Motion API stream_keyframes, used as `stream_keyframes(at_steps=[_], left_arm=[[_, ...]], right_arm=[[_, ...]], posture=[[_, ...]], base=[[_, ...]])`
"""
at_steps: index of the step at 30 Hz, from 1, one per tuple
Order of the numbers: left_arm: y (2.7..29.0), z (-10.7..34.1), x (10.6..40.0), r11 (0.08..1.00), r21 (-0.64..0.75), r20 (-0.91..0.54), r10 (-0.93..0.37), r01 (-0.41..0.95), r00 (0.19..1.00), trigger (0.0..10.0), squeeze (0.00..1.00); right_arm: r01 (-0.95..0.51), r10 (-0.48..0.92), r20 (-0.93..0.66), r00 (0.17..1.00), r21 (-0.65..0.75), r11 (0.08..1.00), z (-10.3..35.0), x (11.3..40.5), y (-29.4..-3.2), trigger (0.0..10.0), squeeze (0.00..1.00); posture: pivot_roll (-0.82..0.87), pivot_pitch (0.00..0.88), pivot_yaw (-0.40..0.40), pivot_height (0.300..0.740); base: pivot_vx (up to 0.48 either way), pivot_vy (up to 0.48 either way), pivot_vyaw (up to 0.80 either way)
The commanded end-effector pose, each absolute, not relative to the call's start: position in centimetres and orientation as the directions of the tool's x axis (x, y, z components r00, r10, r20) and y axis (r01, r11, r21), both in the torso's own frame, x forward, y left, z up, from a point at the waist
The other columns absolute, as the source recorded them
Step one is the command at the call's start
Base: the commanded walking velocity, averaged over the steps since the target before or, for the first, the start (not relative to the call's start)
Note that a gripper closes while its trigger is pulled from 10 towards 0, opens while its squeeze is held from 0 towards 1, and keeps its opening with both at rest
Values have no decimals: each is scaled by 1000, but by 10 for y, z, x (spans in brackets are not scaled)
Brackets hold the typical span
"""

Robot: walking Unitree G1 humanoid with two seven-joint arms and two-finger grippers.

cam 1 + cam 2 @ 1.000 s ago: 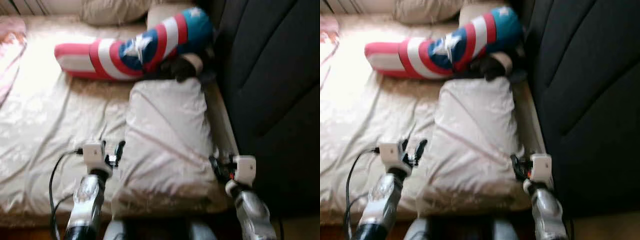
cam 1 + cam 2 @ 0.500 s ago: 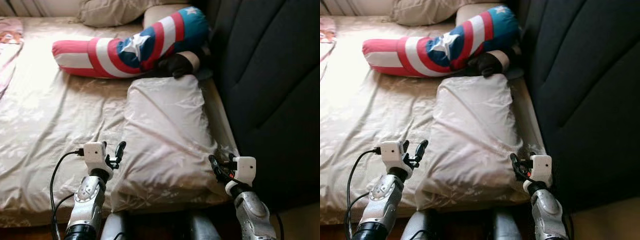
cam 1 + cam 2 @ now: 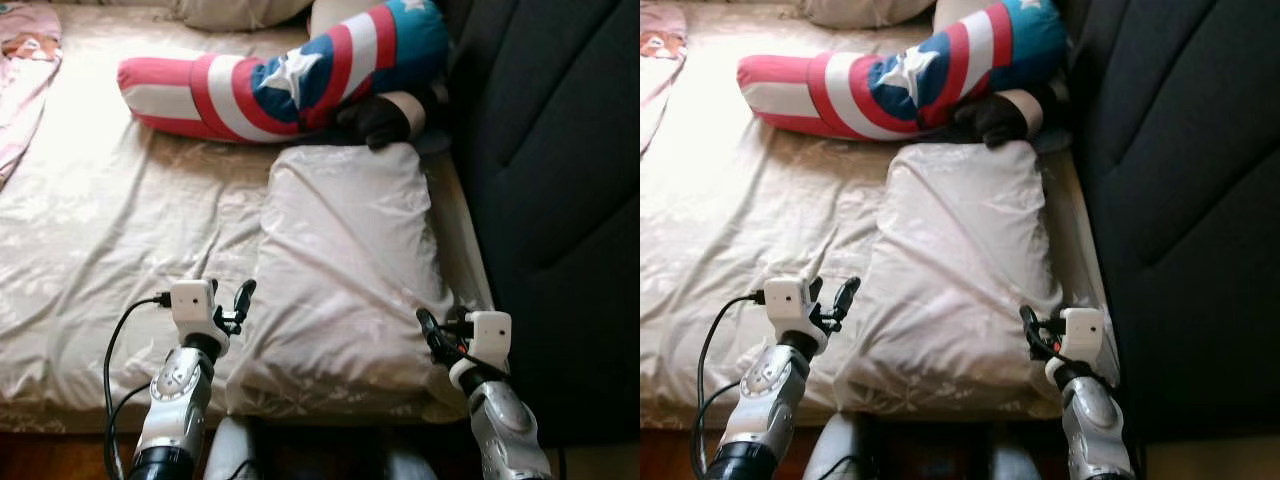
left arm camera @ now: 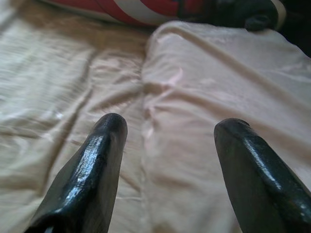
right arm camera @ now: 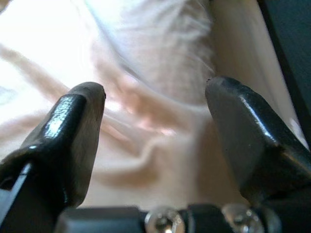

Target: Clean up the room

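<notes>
Bed (image 3: 90, 230) across frame's left and centre. Cream pillow (image 3: 345, 270) lying centre, red-white-blue bolster (image 3: 280, 75) along top. Left hand (image 3: 238, 300) released at pillow's lower-left corner; right hand (image 3: 432, 335) released at lower-right corner, gripping nothing.

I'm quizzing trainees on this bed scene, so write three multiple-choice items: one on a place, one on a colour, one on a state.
1. Where does the beige pillow lie?
A. On the floor
B. On the bed, between the two grippers
C. On top of the striped cushion

2. What colours is the long cushion?
A. Red, white and blue
B. Green and yellow
C. All black

3. How are the left gripper fingers?
A. Shut on the pillow
B. Shut, empty
C. Open

B: the left gripper and right gripper flank its near corners.
A: stripes and a star show.
C: fingers stand apart.
</notes>
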State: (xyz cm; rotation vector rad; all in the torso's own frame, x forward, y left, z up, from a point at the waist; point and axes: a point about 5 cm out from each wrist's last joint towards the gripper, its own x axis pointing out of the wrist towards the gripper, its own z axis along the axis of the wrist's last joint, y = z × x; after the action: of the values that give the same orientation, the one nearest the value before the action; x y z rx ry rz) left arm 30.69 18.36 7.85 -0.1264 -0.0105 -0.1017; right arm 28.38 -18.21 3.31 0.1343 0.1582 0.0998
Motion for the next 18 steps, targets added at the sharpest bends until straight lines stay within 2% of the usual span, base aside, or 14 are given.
stream_keyframes(at_steps=[1,10,13,18], left_arm=[[182,76,304,985,-129,4,-112,112,994,10000,0],[182,79,305,983,-129,17,-133,134,991,10000,0],[181,83,306,978,-136,34,-156,159,987,10000,0],[182,90,310,977,-125,46,-170,175,984,10000,0]], right_arm=[[-65,91,-178,980,148,987,28,280,-187,10000,0],[-11,32,-164,986,128,992,36,292,-194,10000,0],[64,-40,-199,979,115,991,37,299,-203,10000,0],[119,-86,-237,968,129,984,40,310,-214,10000,0]], posture=[[-89,238,-35,652],[-86,246,-29,652],[-85,251,-26,652],[-79,263,-20,652]], base=[[368,0,0],[369,0,0],[0,0,0],[0,0,0]])
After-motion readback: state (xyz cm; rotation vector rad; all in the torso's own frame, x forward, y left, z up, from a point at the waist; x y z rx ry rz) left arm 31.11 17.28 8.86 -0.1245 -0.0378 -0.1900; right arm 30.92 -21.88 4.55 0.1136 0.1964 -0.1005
